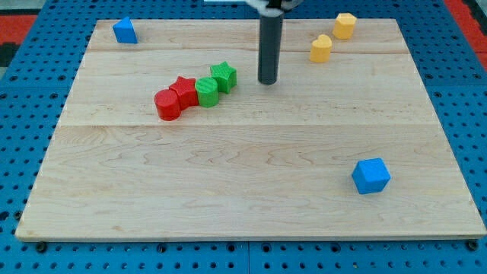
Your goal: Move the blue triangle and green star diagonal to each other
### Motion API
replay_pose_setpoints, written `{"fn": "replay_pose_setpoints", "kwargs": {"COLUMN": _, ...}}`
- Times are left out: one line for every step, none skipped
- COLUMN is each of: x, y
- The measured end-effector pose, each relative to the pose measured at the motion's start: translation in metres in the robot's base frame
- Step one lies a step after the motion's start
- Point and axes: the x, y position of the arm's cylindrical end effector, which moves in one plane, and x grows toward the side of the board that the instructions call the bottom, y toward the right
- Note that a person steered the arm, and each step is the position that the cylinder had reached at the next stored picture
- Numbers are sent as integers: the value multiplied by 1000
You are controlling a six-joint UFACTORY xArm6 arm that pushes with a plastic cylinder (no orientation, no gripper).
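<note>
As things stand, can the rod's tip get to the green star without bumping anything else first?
Probably yes. My tip sits just to the view's right of the green star, with bare board between them. The green round block and the red blocks lie beyond the star, to the view's left.

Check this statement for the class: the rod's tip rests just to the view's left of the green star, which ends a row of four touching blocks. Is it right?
Not quite. In the camera view my tip stands just to the view's right of the green star, not its left. The rest holds: the star ends a row of four touching blocks.
</note>
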Motion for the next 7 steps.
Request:
{"fn": "replay_pose_setpoints", "kwargs": {"x": 0, "y": -64}}
{"fn": "replay_pose_setpoints", "kwargs": {"x": -23, "y": -122}}
{"fn": "replay_pose_setpoints", "kwargs": {"x": -44, "y": -133}}
{"fn": "replay_pose_setpoints", "kwargs": {"x": -54, "y": -132}}
{"fn": "replay_pose_setpoints", "kwargs": {"x": -58, "y": -114}}
{"fn": "replay_pose_setpoints", "kwargs": {"x": -74, "y": -127}}
{"fn": "replay_pose_setpoints", "kwargs": {"x": -61, "y": -96}}
